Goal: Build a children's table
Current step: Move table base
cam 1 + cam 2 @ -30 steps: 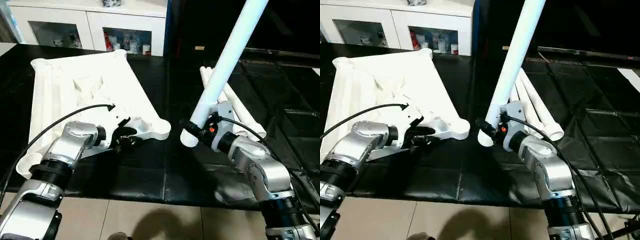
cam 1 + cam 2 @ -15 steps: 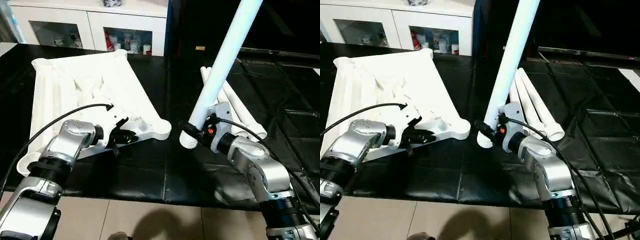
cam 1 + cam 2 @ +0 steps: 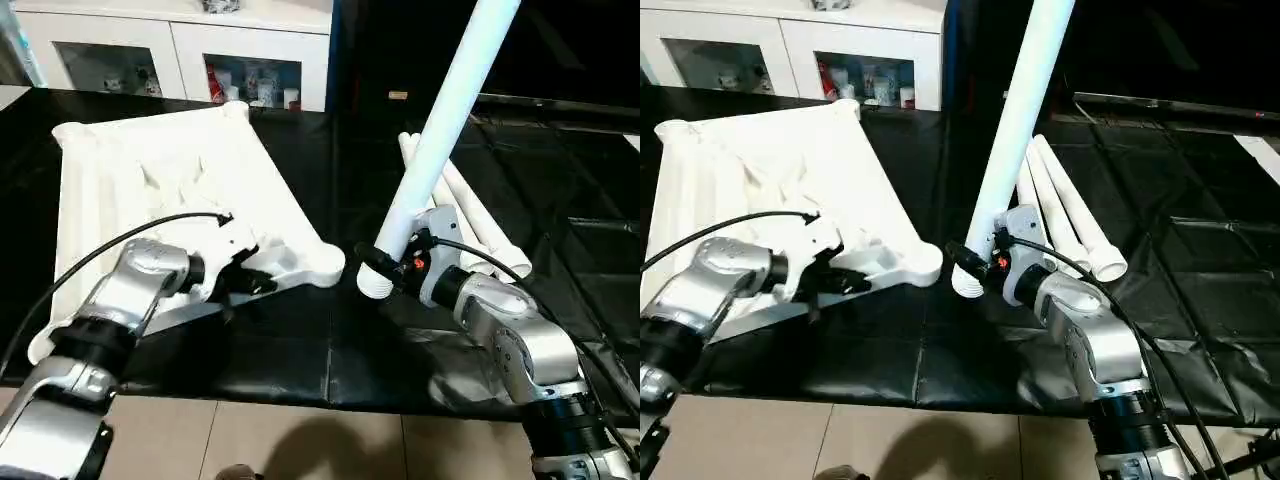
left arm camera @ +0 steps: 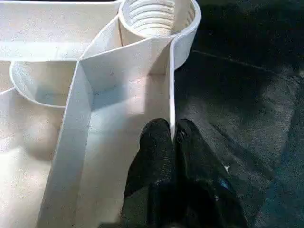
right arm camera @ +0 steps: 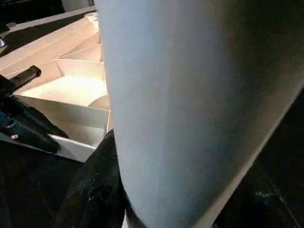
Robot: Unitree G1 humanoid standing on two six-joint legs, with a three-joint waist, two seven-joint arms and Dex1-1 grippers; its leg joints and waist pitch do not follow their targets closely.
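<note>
My left end effector (image 4: 172, 137) has its two black fingers pinched together on a thin rim of the white ribbed plastic tabletop (image 3: 170, 170), one finger on each side of the wall. My silver left forearm (image 3: 125, 295) reaches in from the near left. My right end effector (image 3: 385, 262) grips a long white tubular leg (image 3: 440, 120) near its flared end, holding it tilted upward, forearm (image 3: 515, 335) angled in from the near right.

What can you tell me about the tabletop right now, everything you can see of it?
The tabletop is white plastic, lying underside up and turned at an angle on the black mat. Ribs cross its underside, and round sockets sit at its corners; the nearest socket is threaded inside and empty. The left gripper is shut on the thin side wall just short of that socket. The leg held by the right gripper hangs close beside that corner, not inserted.
</note>
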